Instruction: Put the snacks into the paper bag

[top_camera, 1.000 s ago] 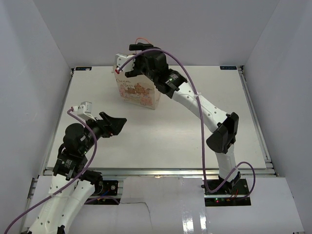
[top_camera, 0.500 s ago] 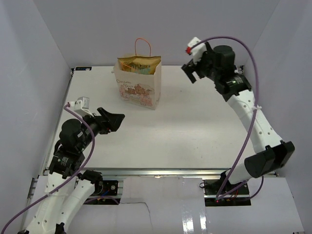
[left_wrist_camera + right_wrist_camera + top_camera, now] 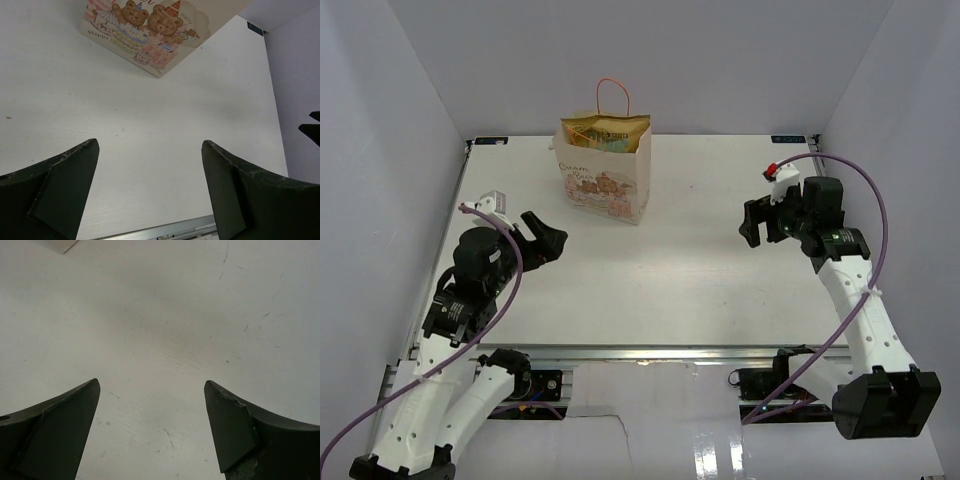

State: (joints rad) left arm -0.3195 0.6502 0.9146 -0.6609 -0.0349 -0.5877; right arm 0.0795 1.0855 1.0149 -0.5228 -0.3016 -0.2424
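The cream paper bag [image 3: 605,170] stands upright at the back middle of the table, orange cord handle up. A yellow-and-teal crisp bag [image 3: 607,133] shows inside its open top. Its teddy-bear print shows at the top of the left wrist view [image 3: 150,30]. No other snacks show. My left gripper [image 3: 548,243] is open and empty, at the left, in front of the bag and apart from it; in its wrist view [image 3: 150,165] only bare table lies between the jaws. My right gripper [image 3: 752,222] is open and empty at the right, over bare table [image 3: 150,400].
White walls enclose the table [image 3: 660,280] on three sides. A metal rail [image 3: 650,352] runs along the near edge. Purple cables loop from both arms.
My right arm has left the top of the paper bag, swung right and come down over the right side of the table. The crisp bag stays in the paper bag. The left gripper drew back slightly.
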